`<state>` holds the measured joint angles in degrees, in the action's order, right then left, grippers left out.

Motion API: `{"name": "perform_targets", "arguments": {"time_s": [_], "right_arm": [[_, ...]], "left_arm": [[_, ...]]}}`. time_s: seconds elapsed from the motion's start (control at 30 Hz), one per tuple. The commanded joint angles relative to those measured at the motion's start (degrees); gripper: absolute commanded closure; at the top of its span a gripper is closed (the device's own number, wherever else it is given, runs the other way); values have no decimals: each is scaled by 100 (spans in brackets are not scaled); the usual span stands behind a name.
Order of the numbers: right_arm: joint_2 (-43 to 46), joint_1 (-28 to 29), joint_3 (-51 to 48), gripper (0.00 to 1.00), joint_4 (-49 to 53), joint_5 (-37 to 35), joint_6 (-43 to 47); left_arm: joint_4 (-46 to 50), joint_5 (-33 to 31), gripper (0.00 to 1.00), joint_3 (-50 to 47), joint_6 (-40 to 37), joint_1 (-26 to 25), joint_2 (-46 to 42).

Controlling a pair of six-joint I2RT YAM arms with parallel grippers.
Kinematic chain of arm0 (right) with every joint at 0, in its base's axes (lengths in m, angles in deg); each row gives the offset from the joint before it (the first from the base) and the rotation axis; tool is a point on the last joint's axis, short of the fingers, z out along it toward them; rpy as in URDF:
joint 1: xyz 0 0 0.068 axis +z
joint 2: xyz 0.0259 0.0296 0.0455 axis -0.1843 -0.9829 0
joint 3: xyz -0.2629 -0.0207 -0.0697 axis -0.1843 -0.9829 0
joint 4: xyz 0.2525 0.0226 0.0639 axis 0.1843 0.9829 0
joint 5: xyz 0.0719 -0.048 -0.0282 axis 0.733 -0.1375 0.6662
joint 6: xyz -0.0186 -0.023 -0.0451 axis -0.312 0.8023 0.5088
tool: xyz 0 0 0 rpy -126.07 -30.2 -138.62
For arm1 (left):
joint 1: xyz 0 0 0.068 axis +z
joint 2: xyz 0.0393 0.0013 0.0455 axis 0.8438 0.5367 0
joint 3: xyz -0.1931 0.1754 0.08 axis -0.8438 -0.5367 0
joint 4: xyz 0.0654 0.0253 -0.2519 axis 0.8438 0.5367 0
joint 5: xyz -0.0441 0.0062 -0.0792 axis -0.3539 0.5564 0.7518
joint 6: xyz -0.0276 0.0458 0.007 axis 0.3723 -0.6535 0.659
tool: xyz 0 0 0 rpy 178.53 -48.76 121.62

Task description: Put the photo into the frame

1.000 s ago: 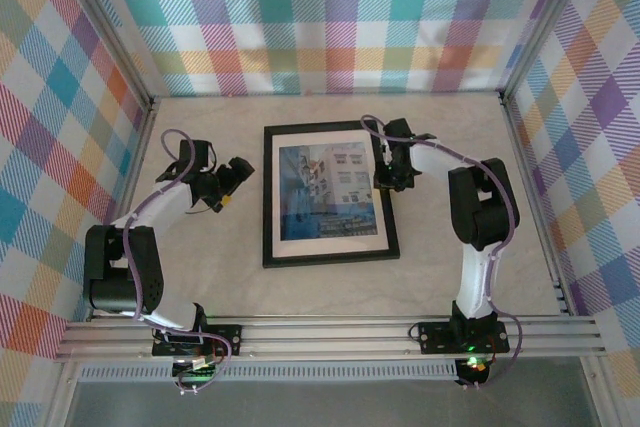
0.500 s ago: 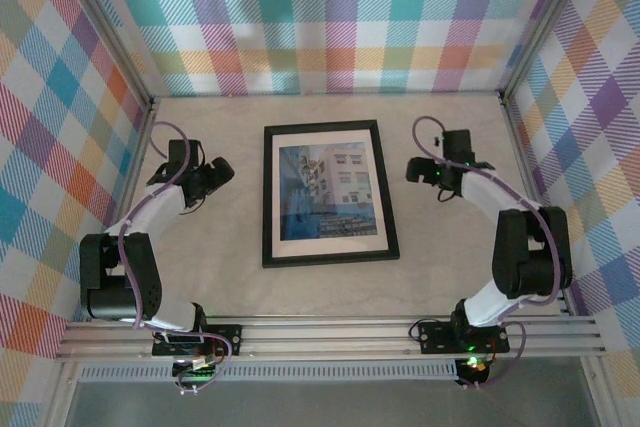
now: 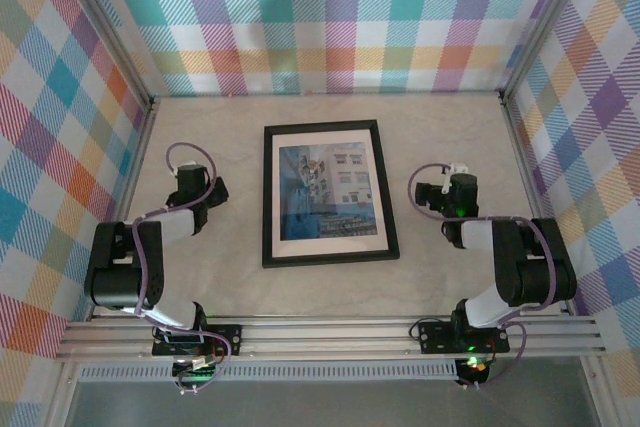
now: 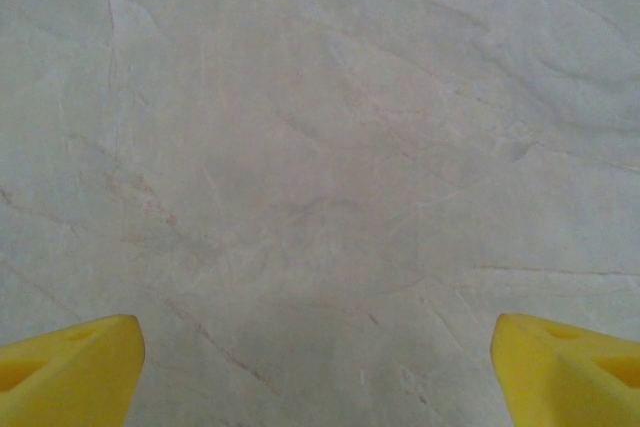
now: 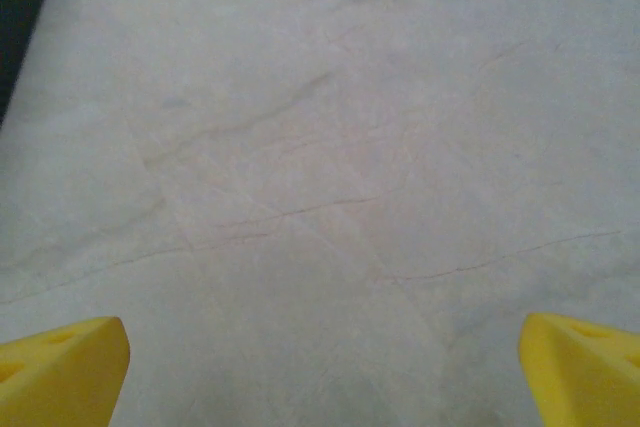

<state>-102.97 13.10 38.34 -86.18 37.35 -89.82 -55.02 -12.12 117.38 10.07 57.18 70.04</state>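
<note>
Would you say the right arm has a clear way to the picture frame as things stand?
Probably yes: the right gripper is open, just beside the right edge of the frame, with bare table between them and nothing standing in the way.

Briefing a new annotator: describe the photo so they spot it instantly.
On the pale table ringed by plaid walls, a thin black frame lies flat at its centre. Inside it sits the photo: pale buildings in blue tones, white-bordered, the only printed picture there.
</note>
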Motion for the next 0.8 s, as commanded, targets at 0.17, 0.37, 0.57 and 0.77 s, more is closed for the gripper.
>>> {"name": "perform_targets", "arguments": {"time_s": [0.17, 0.37, 0.57, 0.77], "right_arm": [[-3, -81, -145, 1, -1204, 108, 54], [-23, -81, -175, 1, -1285, 118, 59], [-32, -92, -92, 1, -1151, 472, 198], [-32, -97, -100, 1, -1165, 478, 196]], "left_arm": [[-2523, -455, 6, -925, -907, -654, -69], [-2989, -321, 0, -1106, -869, -566, 150], [-3035, -334, 0, -1117, -882, -572, 168], [-3051, -332, 0, -1113, -886, -573, 172]]}}
